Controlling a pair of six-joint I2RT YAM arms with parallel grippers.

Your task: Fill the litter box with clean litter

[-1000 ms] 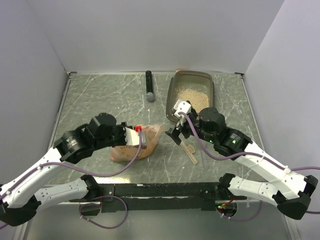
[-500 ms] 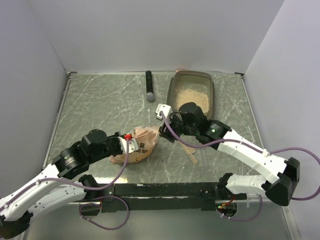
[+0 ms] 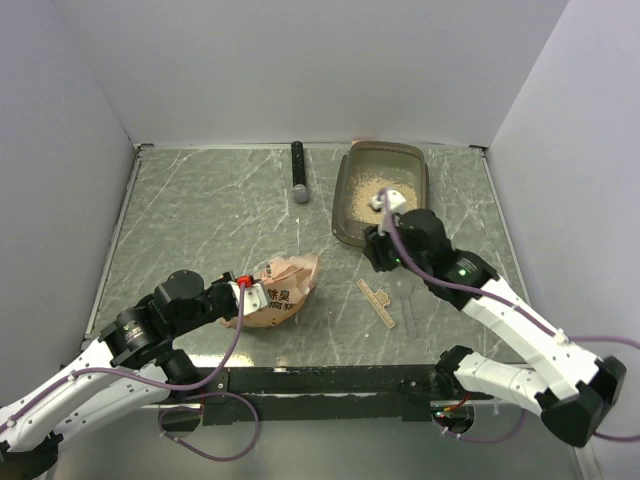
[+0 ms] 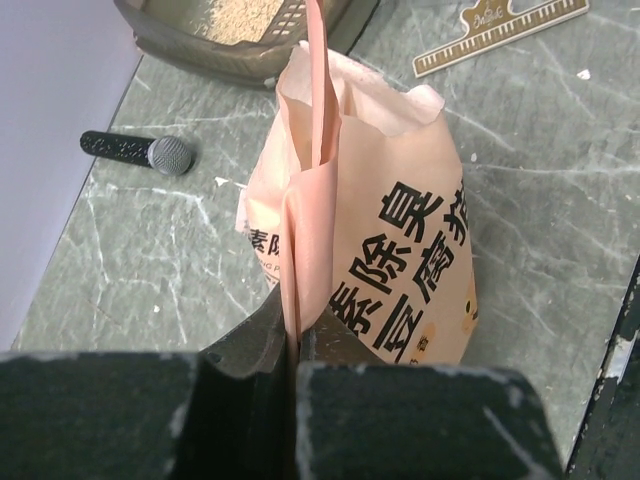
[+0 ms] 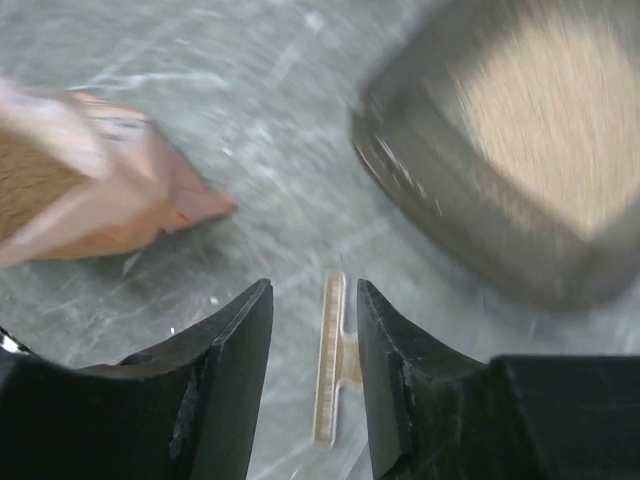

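Over at the back, just right of centre, seen from above, the litter box (image 3: 345, 205) holds only a thin patch of clean litter (image 3: 372, 188). Left wrist: the left gripper (image 4: 295, 350) pinches the cat-litter pouch (image 4: 400, 240), so more pouring is likely needed. Right wrist: the right gripper (image 5: 312, 330) gapes empty.

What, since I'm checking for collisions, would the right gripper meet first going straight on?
Probably the tan clip lying on the table: it sits framed between the fingers of the open right gripper. Motion blur leaves depth unclear.
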